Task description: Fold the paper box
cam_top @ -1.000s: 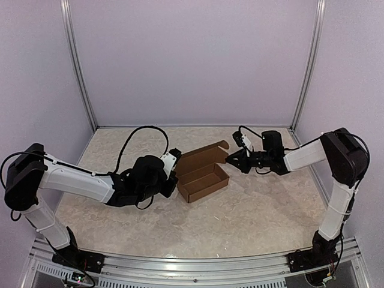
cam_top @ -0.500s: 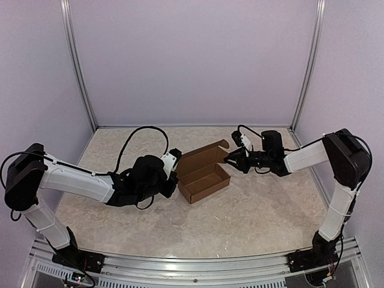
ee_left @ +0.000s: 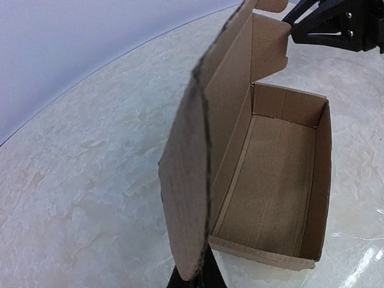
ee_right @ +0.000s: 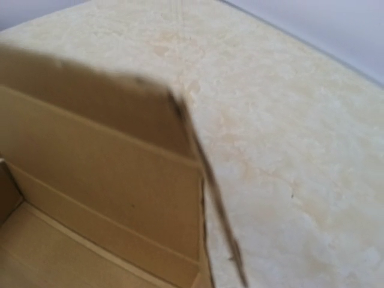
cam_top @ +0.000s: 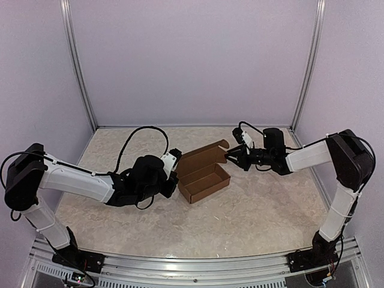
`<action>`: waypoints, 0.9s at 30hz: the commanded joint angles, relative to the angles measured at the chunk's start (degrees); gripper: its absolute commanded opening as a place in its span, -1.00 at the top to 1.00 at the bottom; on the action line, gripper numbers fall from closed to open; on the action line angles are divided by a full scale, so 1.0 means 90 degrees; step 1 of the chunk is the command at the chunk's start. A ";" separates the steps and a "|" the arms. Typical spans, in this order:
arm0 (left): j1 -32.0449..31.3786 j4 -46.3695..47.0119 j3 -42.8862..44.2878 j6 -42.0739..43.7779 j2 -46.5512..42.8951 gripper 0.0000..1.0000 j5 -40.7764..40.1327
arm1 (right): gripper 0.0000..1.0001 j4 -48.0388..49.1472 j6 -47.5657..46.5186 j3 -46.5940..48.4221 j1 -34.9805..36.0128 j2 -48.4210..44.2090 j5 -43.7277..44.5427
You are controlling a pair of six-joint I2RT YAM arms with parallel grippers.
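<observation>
- The paper box [cam_top: 204, 177] has not shifted in the last second, so nothing is folded further: its tray [ee_left: 270, 174] stands formed and open upward, and its lid [cam_top: 201, 157] is still raised along the far long side
- What changed is on the right: the right gripper [cam_top: 228, 156] has crept slightly toward the far side, at the lid's right end flap [ee_left: 268, 39], and its forearm has lifted a little
- Its fingers look a little wider apart than 1 second ago, now slightly open at that flap's edge; I cannot tell whether they actually pinch the card
- I read this as the hand settling onto the flap to turn it inward before the lid comes down, so only the closing steps remain
- The box sits near the middle of the marbled table [cam_top: 252, 210], between the 2 arms; its long axis runs diagonally, near-left to far-right
- Its short ends point at the grippers, 1 to each
- The left gripper [cam_top: 174, 176] has stayed at the left end; from its wrist camera the lid's left end flap [ee_left: 186, 180] is seen edge-on and hides the fingers, so its grip cannot be told
</observation>
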 commanded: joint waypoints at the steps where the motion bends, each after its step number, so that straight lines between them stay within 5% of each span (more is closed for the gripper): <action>1: -0.0009 -0.0278 0.0122 -0.0009 -0.0013 1.00 0.0098 | 0.57 0.0053 -0.0104 0.0038 0.0049 -0.0238 -0.0064; 27: -0.0011 -0.0325 0.0155 -0.0053 0.0050 1.00 0.0137 | 0.73 -0.0023 -0.0094 0.0281 0.0222 0.0157 0.0076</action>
